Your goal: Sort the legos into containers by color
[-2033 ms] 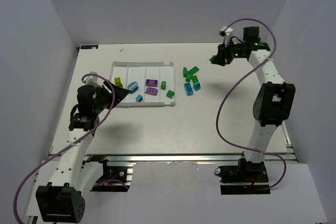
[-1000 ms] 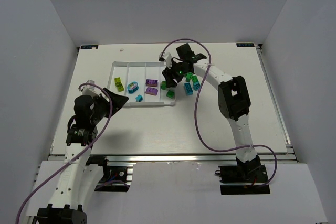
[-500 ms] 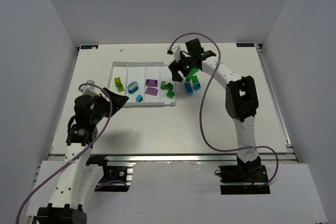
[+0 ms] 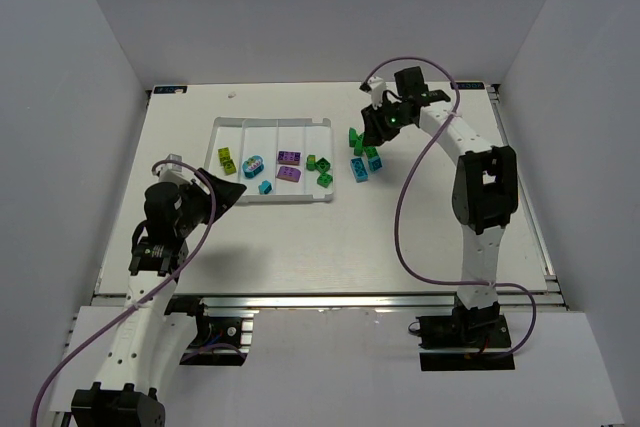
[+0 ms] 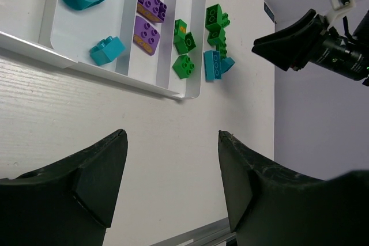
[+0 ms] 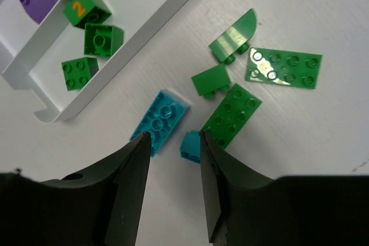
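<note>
The white tray [image 4: 272, 124] lies at the back left, and its long compartments are the containers. In them lie a yellow-green lego [image 4: 227, 159], teal ones [image 4: 253, 163], purple ones [image 4: 289, 157] and three green ones [image 6: 102, 38] in the rightmost compartment. Loose green and teal legos [image 4: 364, 155] are piled on the table right of the tray. My right gripper [image 6: 173, 142] hovers over this pile, open with nothing between its fingers. A small teal brick [image 6: 190, 145] lies beside its right finger and a longer teal brick [image 6: 161, 120] beside its left. My left gripper [image 5: 173, 136] stands open and bare near the tray's front edge.
Among the loose pieces are a green eight-stud brick [image 6: 232, 113], a flat green plate [image 6: 283, 67], a curved green piece [image 6: 233, 38] and a small green block [image 6: 210, 80]. The tray's front right corner [image 5: 190, 93] is close to the pile. Grey walls enclose the table.
My right gripper has swung from over the tray's rightmost compartment back to the loose pile. A third green lego now lies in that compartment. The left arm has moved only a little.
</note>
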Controlling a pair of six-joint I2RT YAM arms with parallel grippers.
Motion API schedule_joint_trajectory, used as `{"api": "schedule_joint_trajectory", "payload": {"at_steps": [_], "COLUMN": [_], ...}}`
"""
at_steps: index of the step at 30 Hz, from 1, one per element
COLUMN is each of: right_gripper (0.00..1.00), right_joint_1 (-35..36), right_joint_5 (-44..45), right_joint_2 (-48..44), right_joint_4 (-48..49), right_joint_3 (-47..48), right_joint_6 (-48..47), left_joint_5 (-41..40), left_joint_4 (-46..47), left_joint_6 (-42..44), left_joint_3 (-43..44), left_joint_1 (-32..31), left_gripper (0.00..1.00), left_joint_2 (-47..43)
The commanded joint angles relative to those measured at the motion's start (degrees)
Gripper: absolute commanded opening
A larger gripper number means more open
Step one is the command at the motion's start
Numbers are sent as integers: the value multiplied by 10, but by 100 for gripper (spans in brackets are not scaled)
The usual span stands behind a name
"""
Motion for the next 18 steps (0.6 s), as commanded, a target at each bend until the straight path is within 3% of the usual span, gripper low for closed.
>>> {"api": "schedule_joint_trajectory", "payload": {"at_steps": [1,2,4,11,18], "right_gripper": [46,52,56,57,70], "right_joint_1": [8,9,12,25,44], "right_joint_5": [-24,-23,-19,-24,45], "right_joint_2": [-7,-5,1,21,43], "right_joint_4": [-34,-38,-47,-64,-27], "right_joint_3": [-18,-19,-15,-12,-6], "right_joint_6": [21,26,29,35,50], "left_joint_5": [7,7,6,4,3], "left_joint_4": [15,14,9,12,7], "left_joint_6": [-4,-4,-3,-7,-6], "left_joint_3": [-2,-2,-1,-4,1], "left_joint_1": [-1,-1,-2,-2,-2], "left_gripper": [73,73,73,73,73], "left_joint_2": [0,0,-2,-4,0]}}
